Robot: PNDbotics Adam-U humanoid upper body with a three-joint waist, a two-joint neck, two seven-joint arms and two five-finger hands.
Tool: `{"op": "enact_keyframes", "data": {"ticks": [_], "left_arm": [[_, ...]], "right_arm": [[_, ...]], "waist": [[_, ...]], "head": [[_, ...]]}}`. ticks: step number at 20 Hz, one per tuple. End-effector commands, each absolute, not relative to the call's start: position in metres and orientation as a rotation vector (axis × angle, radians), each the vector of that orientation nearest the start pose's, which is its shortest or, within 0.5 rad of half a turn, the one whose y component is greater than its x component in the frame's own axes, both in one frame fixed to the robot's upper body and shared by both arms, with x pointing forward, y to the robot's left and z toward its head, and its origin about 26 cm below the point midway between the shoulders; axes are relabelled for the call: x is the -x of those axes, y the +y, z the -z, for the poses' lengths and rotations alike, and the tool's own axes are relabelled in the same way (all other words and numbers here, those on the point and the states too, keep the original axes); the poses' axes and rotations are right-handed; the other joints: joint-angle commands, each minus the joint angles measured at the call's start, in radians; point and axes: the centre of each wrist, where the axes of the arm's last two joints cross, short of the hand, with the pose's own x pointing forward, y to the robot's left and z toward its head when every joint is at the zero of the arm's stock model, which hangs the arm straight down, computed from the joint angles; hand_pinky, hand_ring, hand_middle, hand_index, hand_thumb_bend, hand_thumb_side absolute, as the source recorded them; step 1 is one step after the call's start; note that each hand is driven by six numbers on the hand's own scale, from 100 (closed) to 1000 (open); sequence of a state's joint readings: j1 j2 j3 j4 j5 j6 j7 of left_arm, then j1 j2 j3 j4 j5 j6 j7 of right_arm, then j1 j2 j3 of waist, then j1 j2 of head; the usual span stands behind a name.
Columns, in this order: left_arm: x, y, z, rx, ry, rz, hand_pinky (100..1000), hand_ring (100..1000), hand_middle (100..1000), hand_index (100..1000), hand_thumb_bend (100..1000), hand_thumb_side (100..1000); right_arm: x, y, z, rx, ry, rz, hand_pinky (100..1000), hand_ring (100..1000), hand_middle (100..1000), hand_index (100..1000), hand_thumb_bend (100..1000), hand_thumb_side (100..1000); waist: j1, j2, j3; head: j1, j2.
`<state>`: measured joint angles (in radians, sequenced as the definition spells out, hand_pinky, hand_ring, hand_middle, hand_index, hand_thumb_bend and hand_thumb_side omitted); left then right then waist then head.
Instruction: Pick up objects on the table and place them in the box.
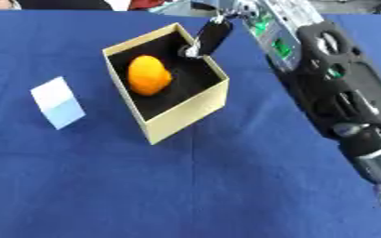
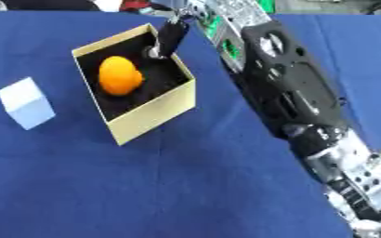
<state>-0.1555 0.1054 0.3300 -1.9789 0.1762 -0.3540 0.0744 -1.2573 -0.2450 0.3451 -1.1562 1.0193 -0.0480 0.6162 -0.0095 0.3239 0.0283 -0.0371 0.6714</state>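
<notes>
Blue table [image 1: 226, 186] | orange object [image 1: 149, 75] in box [image 1: 190, 114], just left of right hand [image 1: 210, 37] | fingers straight, empty

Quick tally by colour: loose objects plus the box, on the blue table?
Orange: 1, the orange object, inside the box
White: 1, the white cube, on the cloth left of the box
Tan: 1, the box
Total: 3

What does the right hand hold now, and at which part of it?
Nothing, it seems. Only a dark finger of the right hand shows, above the box; the orange object lies inside, apart from it.
</notes>
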Motion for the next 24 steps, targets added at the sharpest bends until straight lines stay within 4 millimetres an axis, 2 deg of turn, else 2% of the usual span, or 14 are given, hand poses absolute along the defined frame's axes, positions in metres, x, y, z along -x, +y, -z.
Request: {"op": "enact_keyframes", "data": {"ticks": [1, 8, 11, 12, 13, 14, 16, 19, 24], "left_arm": [[-0.273, 0.325, -0.155, -0.241, -2.527, -0.264, 725, 548, 524, 736, 292, 961], [-0.273, 0.331, -0.161, -0.275, -2.551, -0.212, 724, 549, 526, 738, 285, 961], [-0.273, 0.332, -0.162, -0.280, -2.555, -0.205, 724, 549, 526, 738, 285, 961], [-0.273, 0.332, -0.162, -0.281, -2.557, -0.202, 722, 550, 534, 746, 272, 957], [-0.273, 0.333, -0.164, -0.293, -2.568, -0.180, 722, 550, 534, 746, 272, 957], [-0.273, 0.336, -0.167, -0.313, -2.580, -0.148, 720, 557, 559, 764, 253, 952], [-0.272, 0.343, -0.173, -0.371, -2.605, -0.073, 719, 565, 578, 773, 244, 937], [-0.268, 0.357, -0.183, -0.472, -2.624, 0.063, 718, 585, 609, 795, 288, 870], [-0.260, 0.377, -0.196, -0.609, -2.552, 0.343, 725, 627, 661, 831, 358, 820]], "right_arm": [[-0.434, -0.100, -0.354, -1.525, 2.217, 2.432, 960, 1000, 1000, 1000, 422, 288], [-0.428, -0.135, -0.363, -1.696, 2.306, 2.288, 958, 1000, 1000, 1000, 395, 238], [-0.426, -0.139, -0.364, -1.709, 2.325, 2.268, 958, 1000, 1000, 1000, 395, 238], [-0.425, -0.140, -0.365, -1.713, 2.328, 2.264, 950, 1000, 1000, 1000, 241, 225], [-0.424, -0.147, -0.365, -1.738, 2.349, 2.242, 950, 1000, 1000, 1000, 241, 225], [-0.423, -0.157, -0.365, -1.769, 2.383, 2.208, 934, 1000, 965, 989, 100, 387], [-0.418, -0.180, -0.365, -1.828, 2.476, 2.120, 922, 1000, 920, 970, 100, 465], [-0.409, -0.207, -0.362, -1.874, 2.647, 1.964, 906, 1000, 888, 961, 100, 549], [-0.390, -0.239, -0.358, -1.878, 2.902, 1.658, 903, 1000, 860, 955, 100, 615]], "waist": [[0.005, -0.020, -0.002], [0.011, -0.019, -0.011], [0.011, -0.019, -0.011], [0.013, -0.018, -0.013], [0.018, -0.017, -0.018], [0.026, -0.016, -0.023], [0.038, -0.015, -0.025], [0.047, -0.017, -0.017], [0.052, -0.029, -0.011]], "head": [[0.004, -0.015], [0.011, -0.015], [0.012, -0.015], [0.014, -0.014], [0.021, -0.013], [0.028, -0.011], [0.030, -0.007], [0.031, 0.002], [0.030, 0.036]]}}
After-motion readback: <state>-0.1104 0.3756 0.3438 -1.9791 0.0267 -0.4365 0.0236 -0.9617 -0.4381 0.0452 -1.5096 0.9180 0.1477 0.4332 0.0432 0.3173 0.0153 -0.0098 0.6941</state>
